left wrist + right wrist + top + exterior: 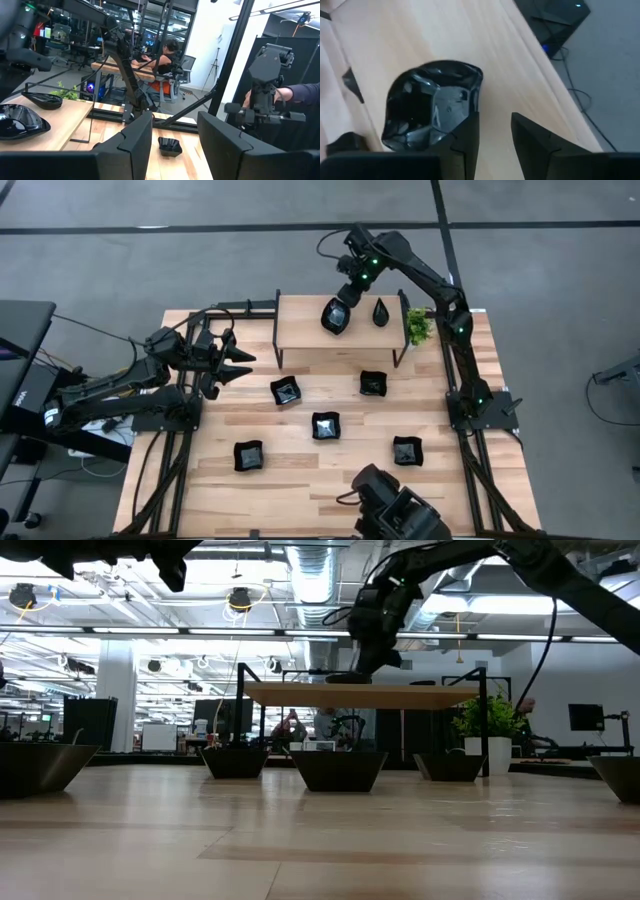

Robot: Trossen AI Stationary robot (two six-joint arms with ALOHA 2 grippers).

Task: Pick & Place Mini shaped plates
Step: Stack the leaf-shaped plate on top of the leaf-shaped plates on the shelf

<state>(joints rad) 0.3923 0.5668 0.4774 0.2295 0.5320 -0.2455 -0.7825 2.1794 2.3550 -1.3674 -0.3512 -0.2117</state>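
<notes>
Right gripper (343, 298) is over the raised wooden shelf (300, 328) at 12 o'clock on the table. Its jaws are spread, nothing between them. In the right wrist view one finger (465, 145) sits at the rim of the leaf-shaped plate (432, 105); I can't tell if they touch. That plate (335, 316) lies on the shelf with a teardrop plate (381, 311) just beside it, toward the small green plant (418, 328).

Five square plates are on the tabletop: (285, 390), (373, 383), (325, 425), (248, 455), (405, 450).

Handling, my read: glossy, rigid, light, probably brittle. Slick glaze means a pinch across the thin raised rim, one finger inside and one outside, not on the sloped wall. Low squeeze, set down soft.

Right arm is stretched long from its base at 3 o'clock, wrist pitched down onto the shelf. Left gripper (232, 360) waits at 9 o'clock, well above the wood, jaws spread and empty, pointing toward the shelf.
</notes>
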